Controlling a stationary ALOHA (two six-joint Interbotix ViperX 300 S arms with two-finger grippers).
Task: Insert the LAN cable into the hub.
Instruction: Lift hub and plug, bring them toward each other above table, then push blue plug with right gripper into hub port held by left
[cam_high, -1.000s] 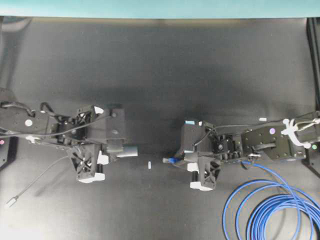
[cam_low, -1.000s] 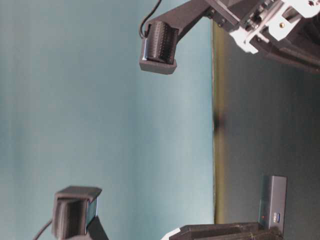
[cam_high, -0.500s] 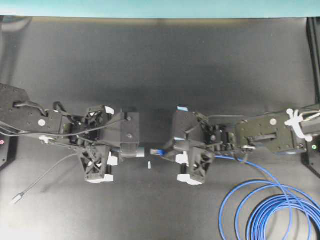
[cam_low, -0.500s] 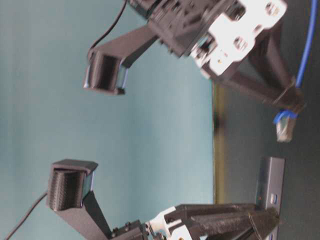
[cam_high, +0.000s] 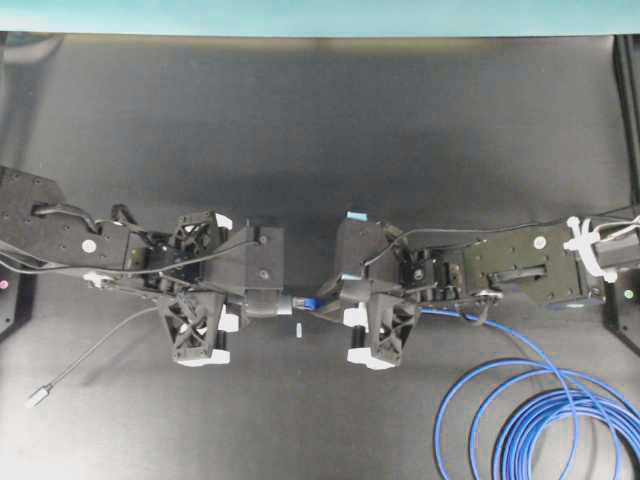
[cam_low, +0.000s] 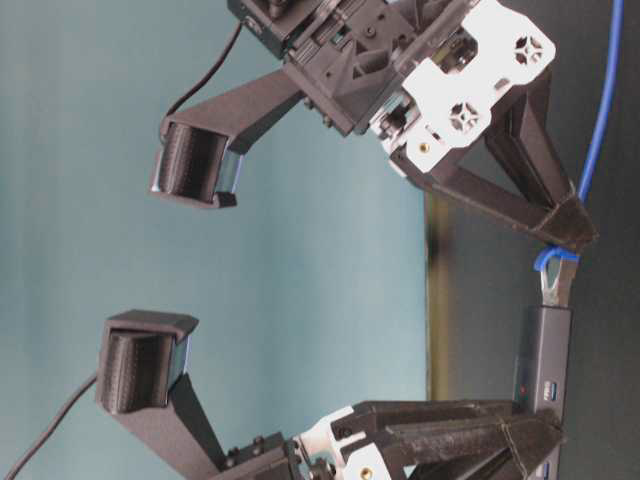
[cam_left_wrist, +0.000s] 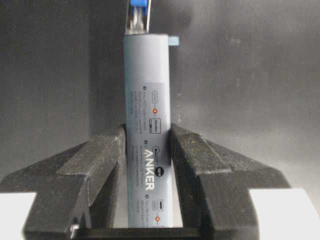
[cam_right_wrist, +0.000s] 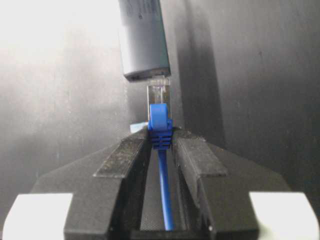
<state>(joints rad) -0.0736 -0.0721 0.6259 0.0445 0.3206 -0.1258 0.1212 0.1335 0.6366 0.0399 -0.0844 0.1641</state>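
Both arms closed in; plug meets hub.

Bright blue cable with a clear plug and blue boot, grey hub printed with white lettering and tiny orange dots, black grippers, matte black bench, teal wall behind

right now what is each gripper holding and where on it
The left gripper clamps the slim grey bar-shaped hub around its middle. The right gripper pinches the bright-blue LAN cable at its blue boot, just behind the clear plug.
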